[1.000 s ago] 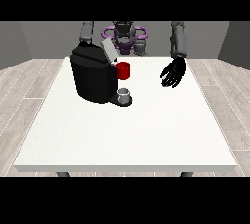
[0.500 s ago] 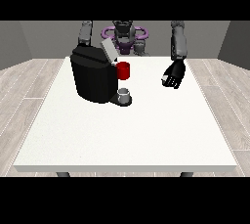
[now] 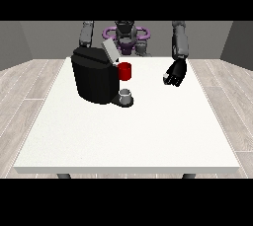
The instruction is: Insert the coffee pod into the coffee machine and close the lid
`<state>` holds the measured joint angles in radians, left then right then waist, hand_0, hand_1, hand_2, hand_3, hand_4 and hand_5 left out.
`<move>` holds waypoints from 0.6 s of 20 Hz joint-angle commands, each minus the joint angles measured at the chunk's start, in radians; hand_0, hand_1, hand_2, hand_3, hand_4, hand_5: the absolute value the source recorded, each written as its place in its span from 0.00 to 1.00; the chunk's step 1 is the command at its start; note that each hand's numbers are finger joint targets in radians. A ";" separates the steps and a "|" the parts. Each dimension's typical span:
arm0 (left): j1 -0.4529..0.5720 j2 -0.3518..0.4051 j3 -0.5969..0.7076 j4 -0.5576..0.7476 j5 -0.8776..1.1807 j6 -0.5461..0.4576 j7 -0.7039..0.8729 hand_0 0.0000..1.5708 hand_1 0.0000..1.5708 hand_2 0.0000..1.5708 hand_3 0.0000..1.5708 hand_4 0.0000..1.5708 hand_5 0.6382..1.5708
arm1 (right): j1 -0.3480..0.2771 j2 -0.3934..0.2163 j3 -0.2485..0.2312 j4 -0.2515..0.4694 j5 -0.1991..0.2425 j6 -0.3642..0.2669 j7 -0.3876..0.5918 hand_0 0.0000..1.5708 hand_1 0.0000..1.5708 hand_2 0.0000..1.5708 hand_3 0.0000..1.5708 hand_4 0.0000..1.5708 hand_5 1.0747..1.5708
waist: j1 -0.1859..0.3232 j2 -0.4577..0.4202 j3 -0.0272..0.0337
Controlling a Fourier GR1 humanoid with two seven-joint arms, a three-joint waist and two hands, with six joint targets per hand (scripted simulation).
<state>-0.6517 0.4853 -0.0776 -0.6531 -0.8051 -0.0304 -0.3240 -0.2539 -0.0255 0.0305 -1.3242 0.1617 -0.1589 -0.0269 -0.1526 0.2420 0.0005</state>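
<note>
Front view: a boxy black coffee machine (image 3: 96, 79) stands at ten o'clock on the white table (image 3: 148, 131), its grey lid (image 3: 109, 51) tilted up. A grey thing (image 3: 126, 94) sits on its base; whether that is the pod I cannot tell. Such a pod is likely light, stiff and best pinched at its sides. The hand at the view's right (image 3: 175, 74) hovers at two o'clock, fingers curled around nothing. Open tabletop lies between them; the far edge is near.
</note>
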 commanded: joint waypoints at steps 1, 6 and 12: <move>-0.051 -0.020 0.049 -0.002 0.069 -0.081 -0.032 0.90 0.90 0.89 0.85 0.31 1.00 | 0.002 -0.009 -0.005 0.020 0.031 -0.030 0.062 0.00 0.00 0.00 0.00 0.00 1.00 | 0.011 -0.059 -0.0009; -0.057 -0.054 0.031 -0.011 0.060 -0.168 -0.017 0.90 0.90 0.90 0.85 0.33 1.00 | 0.025 0.017 0.012 0.093 0.078 -0.077 0.048 0.00 0.00 0.00 0.00 0.00 1.00 | 0.043 -0.119 -0.0004; -0.182 -0.082 0.023 -0.071 0.063 -0.299 0.076 0.90 0.90 0.89 0.85 0.34 1.00 | 0.014 0.001 -0.014 0.163 0.063 -0.056 0.026 0.00 0.00 0.00 0.00 0.00 1.00 | 0.034 -0.178 0.0001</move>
<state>-0.7833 0.4336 -0.0387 -0.6854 -0.7431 -0.2483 -0.2949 -0.2482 -0.0264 0.0233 -1.2138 0.2143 -0.2019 0.0032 -0.1332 0.1205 0.0002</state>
